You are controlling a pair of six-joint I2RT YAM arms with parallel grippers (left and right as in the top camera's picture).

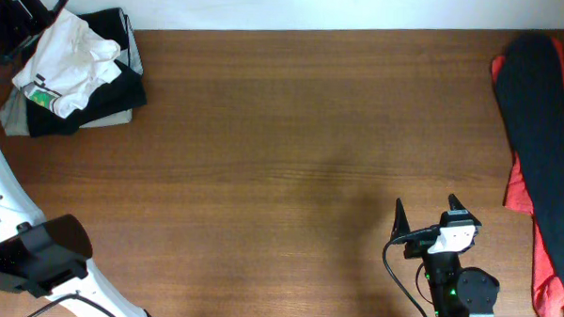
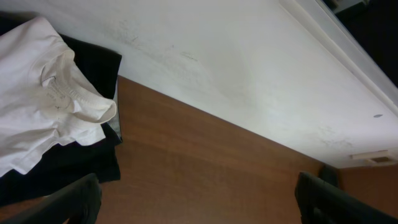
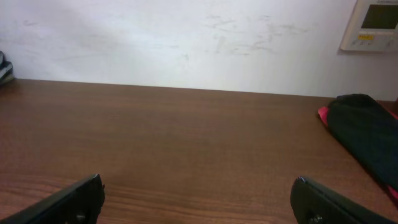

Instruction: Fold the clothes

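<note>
**A:** Where is the white garment, and how far along are you?

**B:** The white garment (image 1: 67, 62) lies crumpled, its green label (image 1: 42, 96) showing, on top of a heap of dark clothes (image 1: 110, 96). It is just ahead of my left tool (image 2: 198, 190), off to the left in that tool's own view. I judge the folding hardly begun, since the garment is bunched and wrinkled, not laid flat, and shows no neat fold.

**A:** Are you holding it?

**B:** No. My left tool has its fingers wide apart with nothing between them. It is close by the heap, but I cannot tell whether it brushes the cloth. My right tool (image 1: 429, 213) is spread just as wide and carries nothing. The white garment is well apart from it, far across the worktop (image 1: 292, 149) to its left.

**A:** What else is left to do?

**B:** Ahead of my right tool, to its right, a dark garment (image 1: 546, 130) lies stretched out long over a red cloth (image 1: 544, 285). I judge that neither is folded small. I cannot tell whether the dark clothes under the white one are already done.

**A:** Is there a basket or box to fill?

**B:** None shows in any view. Both heaps lie straight on the worktop, one by each tool.
</note>
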